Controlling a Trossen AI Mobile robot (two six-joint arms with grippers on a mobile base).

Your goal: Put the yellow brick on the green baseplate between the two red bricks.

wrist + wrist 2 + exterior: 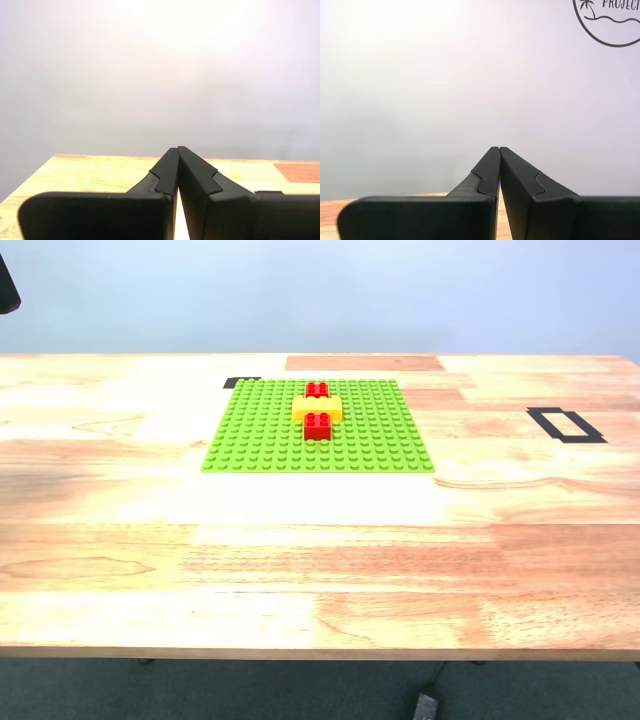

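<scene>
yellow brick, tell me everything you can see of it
The yellow brick is an oblong yellow-orange block that looks like glossy plastic. It sits flat on the green baseplate, in the half farther from the camera, its long side running across the exterior view. The two red bricks flank it, one in front and one behind, both seeming to touch it. The front one hides part of its near face. Its studs are too small to make out. No gripper is near it.

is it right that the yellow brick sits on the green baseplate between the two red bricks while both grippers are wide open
Not quite. The yellow brick does sit on the green baseplate between the two red bricks, but my first gripper and my second gripper are shut, fingers pressed together, as both wrist views show.
</scene>
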